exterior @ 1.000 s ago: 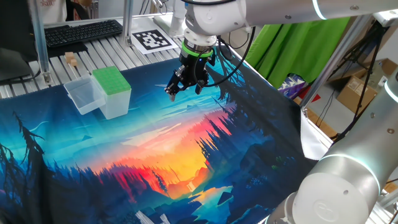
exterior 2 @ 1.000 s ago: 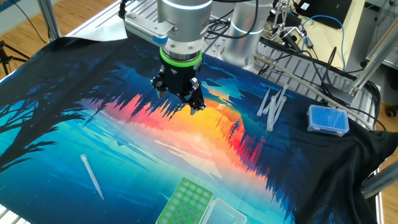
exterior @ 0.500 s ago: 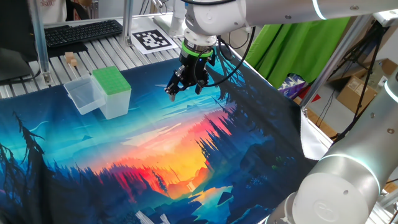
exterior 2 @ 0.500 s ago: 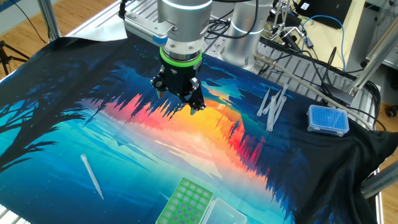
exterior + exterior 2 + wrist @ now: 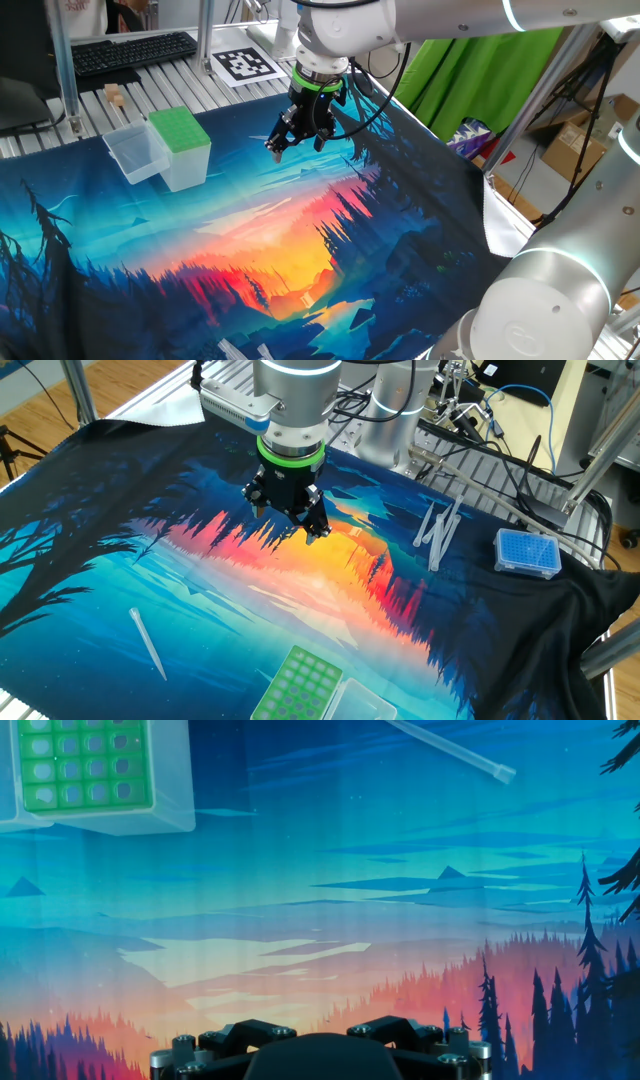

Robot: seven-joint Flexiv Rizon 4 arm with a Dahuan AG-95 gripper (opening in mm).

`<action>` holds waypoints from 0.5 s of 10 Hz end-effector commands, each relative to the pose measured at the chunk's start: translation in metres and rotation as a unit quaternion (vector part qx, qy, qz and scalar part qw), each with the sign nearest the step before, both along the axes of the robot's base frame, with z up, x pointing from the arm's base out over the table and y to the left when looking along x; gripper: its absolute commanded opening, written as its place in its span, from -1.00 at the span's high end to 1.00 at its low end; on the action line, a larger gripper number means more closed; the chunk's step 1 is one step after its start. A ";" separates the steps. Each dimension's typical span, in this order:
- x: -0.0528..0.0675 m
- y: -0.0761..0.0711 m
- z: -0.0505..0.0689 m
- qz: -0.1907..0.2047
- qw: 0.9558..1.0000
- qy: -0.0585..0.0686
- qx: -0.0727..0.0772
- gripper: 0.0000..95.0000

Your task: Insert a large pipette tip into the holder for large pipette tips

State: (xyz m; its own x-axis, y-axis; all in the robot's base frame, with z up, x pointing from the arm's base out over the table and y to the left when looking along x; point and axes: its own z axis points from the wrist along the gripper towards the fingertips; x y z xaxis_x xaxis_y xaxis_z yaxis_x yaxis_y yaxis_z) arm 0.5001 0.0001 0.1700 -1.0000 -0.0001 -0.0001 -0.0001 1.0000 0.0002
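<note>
Currently: gripper [image 5: 287,512] above the mat [image 5: 300,575], holding nothing; fingers open wide. Tip [image 5: 148,644] flat on mat, well away from green holder [image 5: 298,686]; clear tub [image 5: 134,154] touching holder.

The table cloth [image 5: 120,560] is printed with a blue, teal, orange and red sunset forest scene. The holder [image 5: 180,130] has a bright green top; the tip box [image 5: 527,552] is blue.
</note>
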 end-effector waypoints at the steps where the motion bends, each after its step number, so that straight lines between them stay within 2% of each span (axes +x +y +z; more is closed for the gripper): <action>1: 0.000 0.000 0.000 0.001 1.000 -0.019 -0.012 1.00; 5: 0.000 0.000 0.000 0.000 1.000 -0.019 -0.013 1.00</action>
State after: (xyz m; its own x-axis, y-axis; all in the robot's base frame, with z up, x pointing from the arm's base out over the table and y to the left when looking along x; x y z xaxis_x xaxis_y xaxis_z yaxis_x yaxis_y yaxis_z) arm 0.4959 -0.0011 0.1707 -0.9991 -0.0019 -0.0428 -0.0007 0.9996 -0.0279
